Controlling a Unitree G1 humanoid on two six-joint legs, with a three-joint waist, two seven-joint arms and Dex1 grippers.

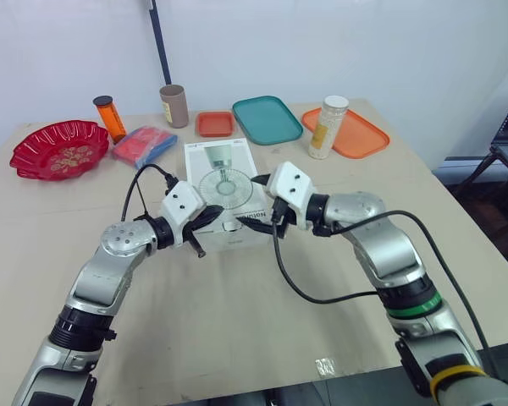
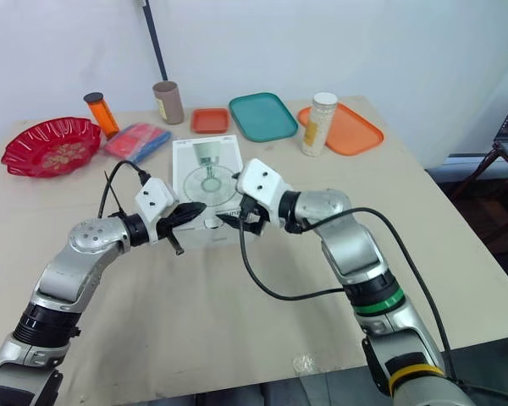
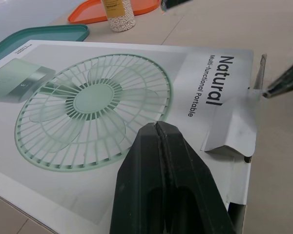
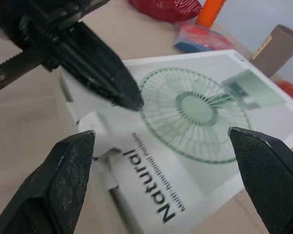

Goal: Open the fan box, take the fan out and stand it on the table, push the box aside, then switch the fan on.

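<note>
The white fan box (image 1: pixel 218 173) lies flat mid-table, fan picture up. At its near end a flap tab (image 3: pixel 233 127) stands partly lifted. My left gripper (image 1: pixel 213 216) is shut with nothing in it. Its tip (image 3: pixel 156 127) rests over the box's near left part, beside the tab. My right gripper (image 1: pixel 256 203) is open at the near right corner, one finger above the lid and one by the end face. Its wide-spread fingers (image 4: pixel 75 161) frame the "Natural" lettering (image 4: pixel 149 185). The fan itself is hidden inside the box.
Along the far edge stand a red bowl (image 1: pixel 57 149), an orange bottle (image 1: pixel 109 117), a blue and red packet (image 1: pixel 144 145), a brown cup (image 1: pixel 174 106), a small orange tray (image 1: pixel 214 123), a teal tray (image 1: pixel 267 119) and an orange tray (image 1: pixel 360 138) with a white jar (image 1: pixel 328 127).
</note>
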